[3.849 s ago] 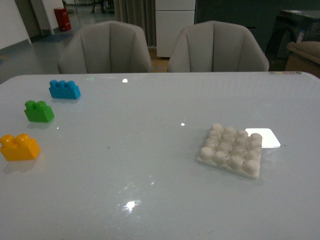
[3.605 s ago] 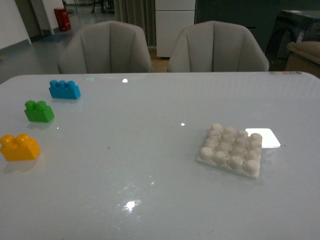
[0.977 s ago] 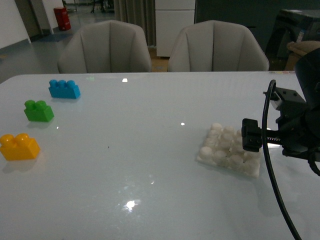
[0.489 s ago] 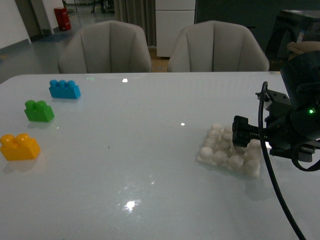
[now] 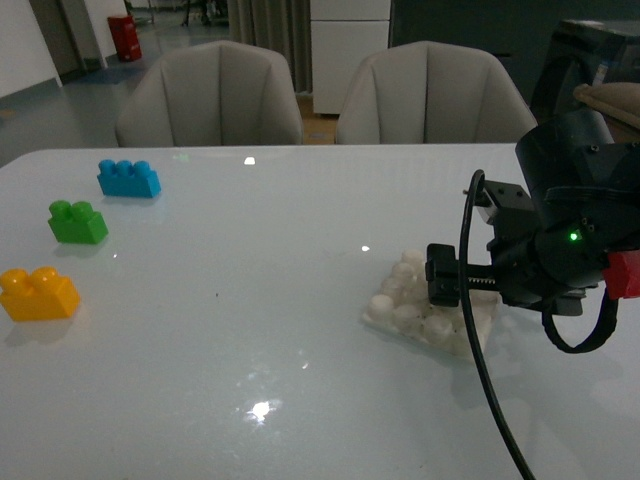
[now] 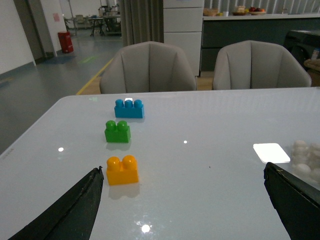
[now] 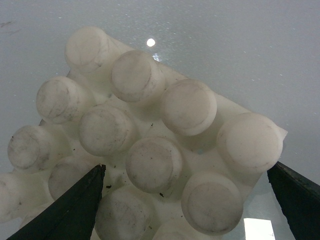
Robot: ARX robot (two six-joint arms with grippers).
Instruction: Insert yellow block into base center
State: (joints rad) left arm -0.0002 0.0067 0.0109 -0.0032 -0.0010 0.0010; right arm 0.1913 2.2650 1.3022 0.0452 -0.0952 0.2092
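The yellow block [image 5: 38,293] lies by the left edge of the bench [image 5: 250,350], studs up, with nothing touching it. Along the same edge, toward the far side, stand a green brick [image 5: 78,221] and then a blue brick [image 5: 129,178], each apart from the others. Bare bench lies between the block and the base [image 5: 410,310], which sits on the right half of the bench.

The right arm covers the right part of the base in the front view, and its black cable [image 5: 480,370] hangs in front of the base. The right pincer [image 7: 186,167] is low over the studs with its fingers wide apart, one over the studs and the other by the edge of the plate. Whether they touch it cannot be told. The left pincer [image 6: 181,170] is also spread wide, held above the bench and holding nothing. A smooth white square [image 6: 271,152] lies just beside the base. Two grey chairs [image 5: 208,95] stand behind the far edge.

Some seconds ago no arm was in view. The right arm has since come in from the right edge. The base has slid toward the left edge and turned a little in the last half second. The three bricks have not moved.
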